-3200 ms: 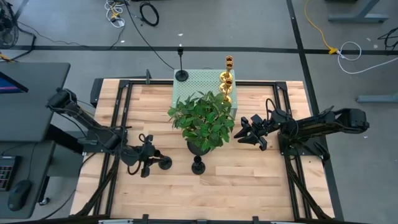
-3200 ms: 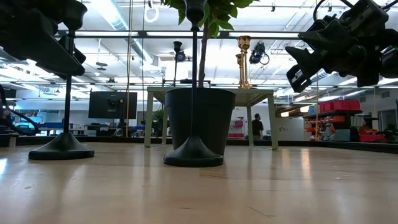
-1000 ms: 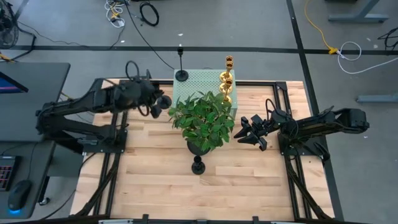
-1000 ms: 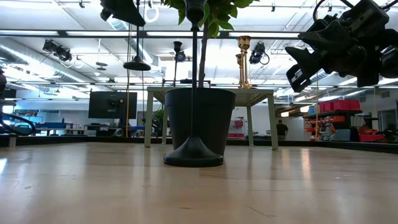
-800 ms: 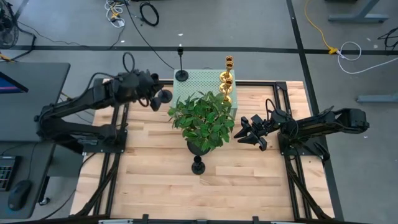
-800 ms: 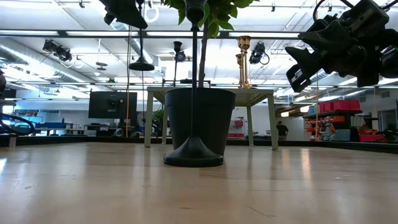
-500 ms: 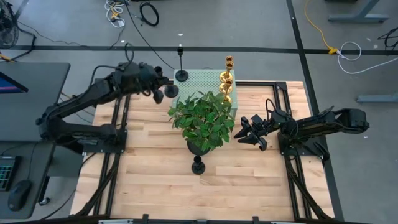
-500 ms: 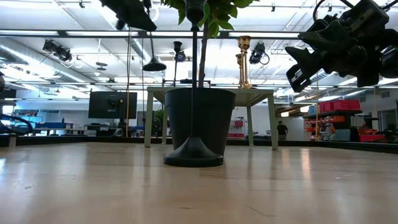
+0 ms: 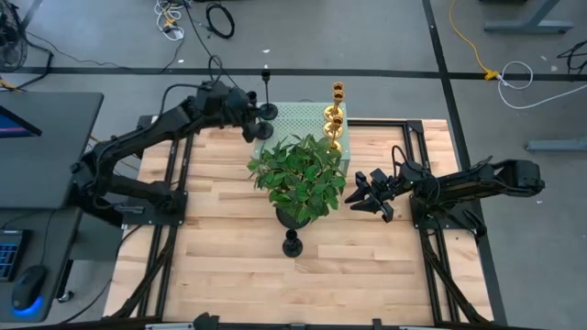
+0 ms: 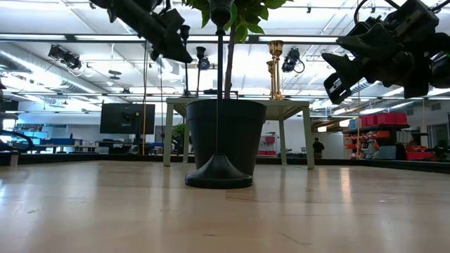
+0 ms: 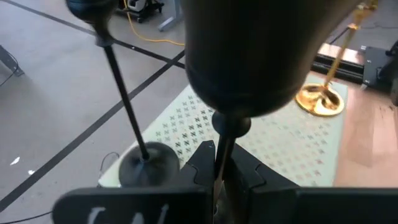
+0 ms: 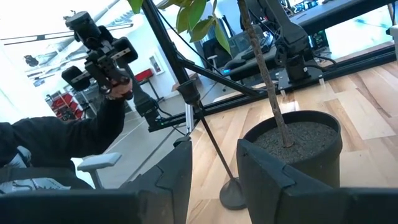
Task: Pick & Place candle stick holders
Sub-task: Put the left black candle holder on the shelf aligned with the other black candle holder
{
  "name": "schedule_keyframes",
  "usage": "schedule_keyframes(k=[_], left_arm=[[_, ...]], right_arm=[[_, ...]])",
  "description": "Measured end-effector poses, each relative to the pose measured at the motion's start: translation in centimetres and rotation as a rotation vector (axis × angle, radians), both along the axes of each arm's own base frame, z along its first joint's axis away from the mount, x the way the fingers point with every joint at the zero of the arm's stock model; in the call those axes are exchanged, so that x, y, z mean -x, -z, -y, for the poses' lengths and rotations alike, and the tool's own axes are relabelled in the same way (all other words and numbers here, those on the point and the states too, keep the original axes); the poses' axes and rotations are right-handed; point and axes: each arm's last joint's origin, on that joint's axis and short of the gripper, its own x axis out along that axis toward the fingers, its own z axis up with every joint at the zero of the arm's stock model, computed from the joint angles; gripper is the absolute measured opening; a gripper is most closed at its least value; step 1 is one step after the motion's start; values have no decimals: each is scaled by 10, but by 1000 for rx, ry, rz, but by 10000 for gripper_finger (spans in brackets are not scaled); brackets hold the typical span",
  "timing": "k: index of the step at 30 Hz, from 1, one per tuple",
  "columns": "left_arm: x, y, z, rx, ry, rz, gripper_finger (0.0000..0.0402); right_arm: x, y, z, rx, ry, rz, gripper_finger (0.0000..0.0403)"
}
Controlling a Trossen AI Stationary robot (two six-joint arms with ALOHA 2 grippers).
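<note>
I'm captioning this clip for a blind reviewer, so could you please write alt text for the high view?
From above, the left gripper holds a black candle stick holder by the pale green stand, where another black holder and three gold holders stand. The right gripper waits open beside a potted plant; another holder stands on the wooden table.

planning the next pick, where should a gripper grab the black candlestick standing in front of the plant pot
Grip the black candlestick on its thin upright stem, above the wide round base, coming from the open table side in front of it. The plant pot and leaves crowd it behind. The right gripper, open and idle, is probably nearer.
</note>
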Motion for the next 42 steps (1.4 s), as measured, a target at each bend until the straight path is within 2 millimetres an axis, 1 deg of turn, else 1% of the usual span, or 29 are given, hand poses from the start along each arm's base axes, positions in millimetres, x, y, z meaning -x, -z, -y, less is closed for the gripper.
schedule_keyframes(k=[5,11,16,20,26,30,38,40,42], left_arm=[[1,-1,-8,-1,7,34,12],[0,-3,-8,-12,12,53,12],[-3,-3,-9,7,61,92,12],[-5,2,-12,20,53,69,12],[-13,13,-19,31,37,40,12],[-15,15,-22,29,32,36,12],[-14,16,-22,32,31,32,12],[-14,16,-22,33,30,31,21],[-14,16,-22,35,30,30,38]], right_arm=[[0,0,0,2,4,1,125],[0,0,1,3,30,2,125],[0,0,1,3,29,2,125],[0,0,1,3,29,2,125],[0,0,1,3,27,2,125],[0,0,1,2,25,2,125],[0,0,1,5,26,3,125],[0,0,1,5,26,3,125],[0,0,1,5,26,3,125]])
